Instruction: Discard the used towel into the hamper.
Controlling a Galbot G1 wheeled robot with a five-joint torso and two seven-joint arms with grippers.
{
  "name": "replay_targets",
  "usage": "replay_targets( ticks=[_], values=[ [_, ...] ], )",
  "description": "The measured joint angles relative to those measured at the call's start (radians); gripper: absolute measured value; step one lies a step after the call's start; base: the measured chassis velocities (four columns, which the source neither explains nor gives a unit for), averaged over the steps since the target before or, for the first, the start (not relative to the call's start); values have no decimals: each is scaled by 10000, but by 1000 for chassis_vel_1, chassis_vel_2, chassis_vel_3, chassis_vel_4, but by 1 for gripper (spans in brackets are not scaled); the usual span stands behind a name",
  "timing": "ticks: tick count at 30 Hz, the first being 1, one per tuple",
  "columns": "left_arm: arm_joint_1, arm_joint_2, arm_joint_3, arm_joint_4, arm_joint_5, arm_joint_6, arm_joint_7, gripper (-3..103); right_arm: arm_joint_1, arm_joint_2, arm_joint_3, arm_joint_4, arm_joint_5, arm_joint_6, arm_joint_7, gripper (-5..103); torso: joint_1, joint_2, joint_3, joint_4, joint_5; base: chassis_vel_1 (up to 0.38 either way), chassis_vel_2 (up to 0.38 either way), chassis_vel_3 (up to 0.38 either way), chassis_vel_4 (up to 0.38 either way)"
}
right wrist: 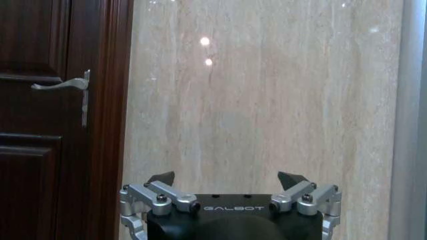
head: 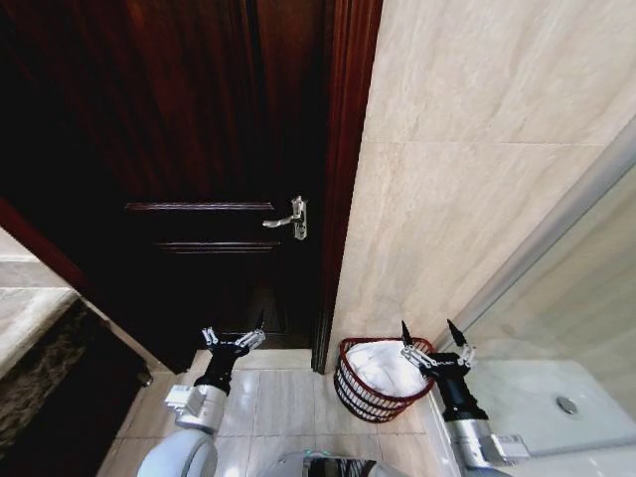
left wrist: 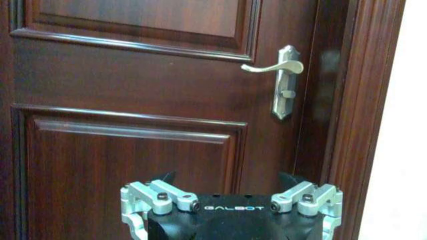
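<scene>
The hamper, a round reddish-brown slatted basket, stands on the tiled floor at the foot of the wall, just right of the door frame. A white towel lies inside it. My right gripper hangs open and empty over the hamper's right rim; in the right wrist view it faces the marble wall. My left gripper is open and empty in front of the door's lower panel, left of the hamper; the left wrist view has it pointing at the door.
A dark wooden door with a silver lever handle is shut straight ahead. A beige marble wall rises behind the hamper. A shower tray with a drain lies at the right, a dark stone counter at the left.
</scene>
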Motion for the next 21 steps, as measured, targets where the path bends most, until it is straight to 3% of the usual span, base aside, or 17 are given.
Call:
replay_targets(
  ticks=[21],
  values=[
    [0,0,0,0,0,0,0,100,1,0,0,-4,2,1,0,100,460,1022,563,0,0,0,0,0,0]
  ],
)
